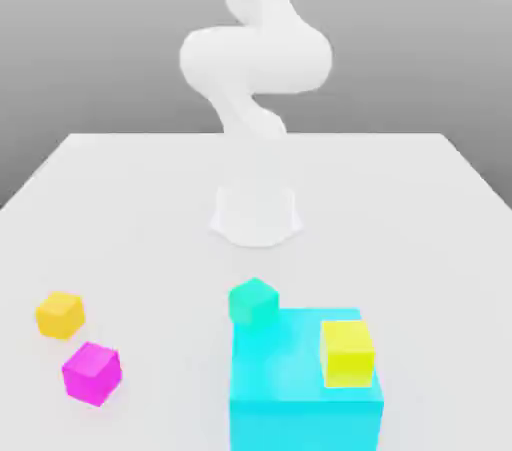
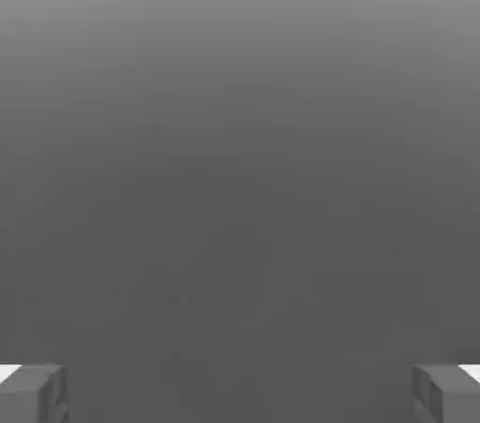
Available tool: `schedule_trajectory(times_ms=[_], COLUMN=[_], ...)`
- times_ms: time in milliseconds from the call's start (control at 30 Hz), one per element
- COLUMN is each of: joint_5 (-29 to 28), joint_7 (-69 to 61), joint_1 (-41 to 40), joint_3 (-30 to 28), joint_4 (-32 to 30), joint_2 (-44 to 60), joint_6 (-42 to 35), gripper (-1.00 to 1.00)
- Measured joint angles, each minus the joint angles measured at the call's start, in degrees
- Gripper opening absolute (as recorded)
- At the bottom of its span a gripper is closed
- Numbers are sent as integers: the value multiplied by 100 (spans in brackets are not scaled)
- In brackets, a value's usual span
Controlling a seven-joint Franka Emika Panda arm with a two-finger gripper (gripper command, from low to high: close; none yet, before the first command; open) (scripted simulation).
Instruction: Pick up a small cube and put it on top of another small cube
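- The white robot arm (image 1: 255,59) rose from its round white base (image 1: 256,214) at the far middle of the flat white table (image 1: 150,199) and curved upward out of the exterior view.
- In the hand view, the gripper (image 2: 240,393) had its two grey fingertips (image 2: 33,393) standing wide apart at opposite edges, with nothing between them and plain grey background beyond.
- The small plain magenta-pink cube (image 1: 91,372) sat on the table near the front, toward the exterior view's left, well apart from the arm's base.
- A small orange-yellow cube (image 1: 60,314) rested on the table just beside the magenta-pink cube, a little farther back and to the exterior view's left, not touching it.
- A big cyan block (image 1: 290,379) stood at the front, toward the exterior view's right.
- A small teal cube (image 1: 252,301) sat at the block's far corner on the exterior view's left; whether it touched the block could not be told.
- A yellow-green cube (image 1: 348,352) lay on top of the cyan block, near its edge on the exterior view's right.
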Motion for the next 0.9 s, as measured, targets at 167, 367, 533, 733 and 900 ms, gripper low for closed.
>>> schedule_trajectory(times_ms=[167,367,533,733,900], joint_5=[88,268,484,743,1100], joint_7=[-204,-495,-785,-1132,-1478], joint_1=[-88,-229,-395,-841,-1172], joint_3=[-400,-849,-1168,-1344,-1184], joint_4=[-276,-597,-863,-1182,-1241], joint_2=[1068,2310,3354,4608,5648], joint_6=[483,1045,1509,2064,2676], gripper=[0,0,0,0,0])
